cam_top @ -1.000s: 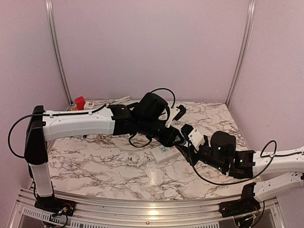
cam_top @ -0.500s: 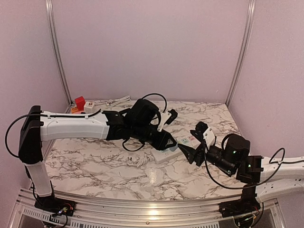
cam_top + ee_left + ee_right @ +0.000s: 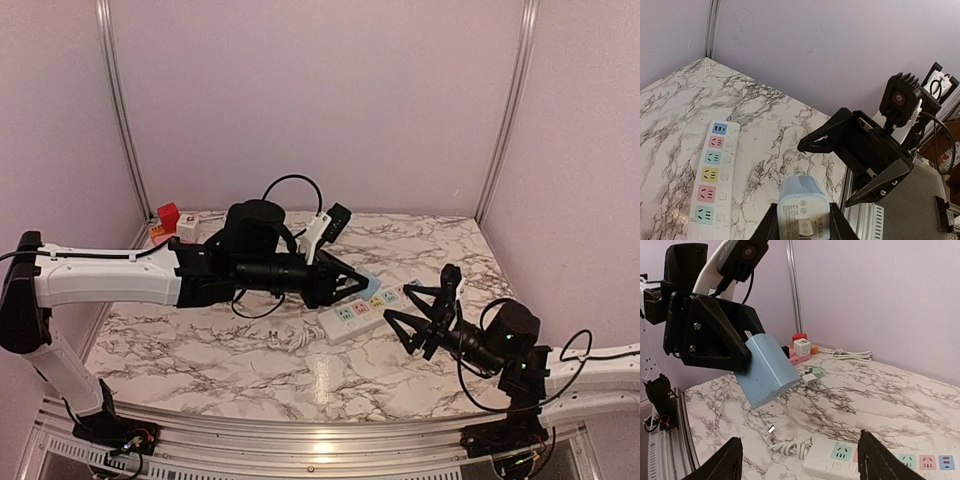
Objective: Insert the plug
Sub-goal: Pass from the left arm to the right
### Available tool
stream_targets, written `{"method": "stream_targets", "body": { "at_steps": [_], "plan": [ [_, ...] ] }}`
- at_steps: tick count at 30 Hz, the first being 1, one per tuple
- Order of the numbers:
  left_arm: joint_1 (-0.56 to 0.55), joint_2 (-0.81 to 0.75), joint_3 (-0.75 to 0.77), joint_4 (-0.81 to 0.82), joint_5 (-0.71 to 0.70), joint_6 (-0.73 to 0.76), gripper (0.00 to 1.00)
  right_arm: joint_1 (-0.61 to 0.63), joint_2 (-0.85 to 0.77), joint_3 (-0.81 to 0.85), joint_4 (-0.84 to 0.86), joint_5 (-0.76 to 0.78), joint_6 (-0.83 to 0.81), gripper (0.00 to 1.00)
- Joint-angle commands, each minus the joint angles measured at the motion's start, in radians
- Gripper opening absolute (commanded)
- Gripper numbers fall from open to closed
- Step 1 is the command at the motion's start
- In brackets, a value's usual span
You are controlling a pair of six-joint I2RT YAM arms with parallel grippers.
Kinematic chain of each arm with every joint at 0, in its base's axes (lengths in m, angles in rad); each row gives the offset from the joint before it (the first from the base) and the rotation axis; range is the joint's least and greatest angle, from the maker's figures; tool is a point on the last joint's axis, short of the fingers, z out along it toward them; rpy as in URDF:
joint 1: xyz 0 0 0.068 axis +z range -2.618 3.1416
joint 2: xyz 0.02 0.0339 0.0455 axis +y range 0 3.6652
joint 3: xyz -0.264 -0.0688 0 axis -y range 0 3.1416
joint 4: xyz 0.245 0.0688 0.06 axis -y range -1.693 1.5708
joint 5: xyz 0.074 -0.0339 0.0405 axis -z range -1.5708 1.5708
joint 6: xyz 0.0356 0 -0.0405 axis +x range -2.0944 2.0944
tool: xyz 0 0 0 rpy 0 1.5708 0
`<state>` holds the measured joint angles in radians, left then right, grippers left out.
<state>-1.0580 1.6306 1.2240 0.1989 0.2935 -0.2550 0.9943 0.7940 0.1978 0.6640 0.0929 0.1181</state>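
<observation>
A marble table [image 3: 200,330] sits between pale lilac walls, seen from above, with two robot arms reaching in from the near edge.

At the far left, by the back wall, sits a small group of cube adapters, including a red cube [image 3: 168,215] and a white cube [image 3: 188,226]. A white cable [image 3: 852,355] lies along the wall just beside them.

The left arm [image 3: 110,278] stretches from the left edge toward the middle of the table. Its left gripper [image 3: 345,284] is pinching a light blue plug [image 3: 366,281], one black finger pressed on each side. The plug is held in the air, tilted, above the marble and near the left end of the power strip. It does not sit in any socket. In the left wrist view the plug fills the bottom middle, with metal parts showing on its near face.

Below the plug, a short coiled white cord [image 3: 285,340] lies on the marble, just beside the strip's left end.

In the middle lies the white power strip [image 3: 360,312], flat on the table and angled up toward the right. It has a row of coloured sockets in green, yellow, pink and blue, each with a small switch beside it.

On the right, the right gripper [image 3: 396,302] is held high by the strip's right end, pointing toward the plug. Its two black fingers are spread wide apart and hold nothing.
</observation>
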Motion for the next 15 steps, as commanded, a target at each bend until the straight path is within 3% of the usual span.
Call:
{"method": "stream_targets", "body": {
  "at_steps": [1, 9, 15],
  "plan": [
    [0.004, -0.049, -0.026, 0.142, 0.106, -0.011, 0.0, -0.023, 0.05, 0.014, 0.175, -0.234, 0.049, 0.73],
    [0.001, -0.059, -0.053, 0.217, 0.259, -0.02, 0.0, -0.027, 0.192, 0.133, 0.18, -0.436, 0.044, 0.69],
    [-0.005, -0.072, -0.068, 0.249, 0.326, -0.018, 0.0, -0.037, 0.205, 0.146, 0.227, -0.456, 0.073, 0.67]
  ]
}}
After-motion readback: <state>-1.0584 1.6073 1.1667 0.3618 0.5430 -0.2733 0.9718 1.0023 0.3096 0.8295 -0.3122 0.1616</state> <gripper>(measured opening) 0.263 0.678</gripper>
